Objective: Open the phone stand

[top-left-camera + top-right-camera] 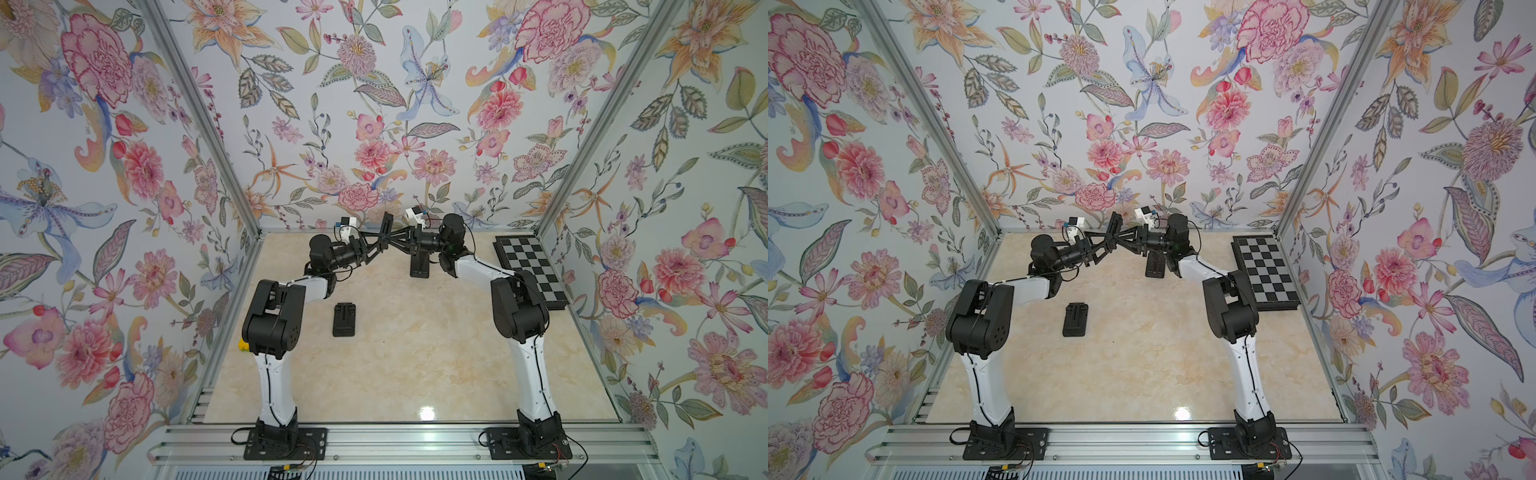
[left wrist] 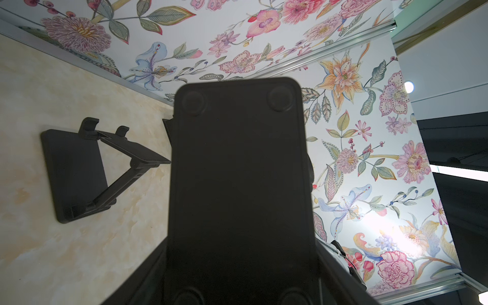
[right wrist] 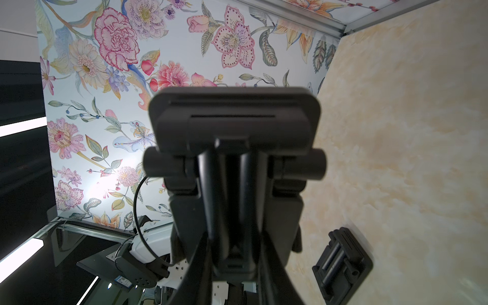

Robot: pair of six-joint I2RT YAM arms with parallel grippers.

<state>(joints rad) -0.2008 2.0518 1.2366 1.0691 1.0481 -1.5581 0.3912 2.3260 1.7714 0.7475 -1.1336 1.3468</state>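
A black phone stand point(image 1: 387, 226) point(image 1: 1113, 224) hangs in the air over the back of the table, held between both arms. My left gripper point(image 1: 379, 244) point(image 2: 241, 264) is shut across the width of its flat base plate point(image 2: 237, 184), whose underside with round feet fills the left wrist view. My right gripper point(image 1: 395, 242) point(image 3: 235, 253) is shut on the stand's folding arm point(image 3: 232, 200), with the hinge bar and cradle point(image 3: 235, 124) just beyond the fingers. The stand looks folded close against its base.
A folded black stand point(image 1: 344, 319) point(image 3: 342, 261) lies flat on the marble table point(image 1: 415, 365) near the left arm. An opened stand point(image 1: 419, 262) point(image 2: 100, 169) stands below the right wrist. A chessboard point(image 1: 530, 270) lies at the back right. Floral walls enclose three sides.
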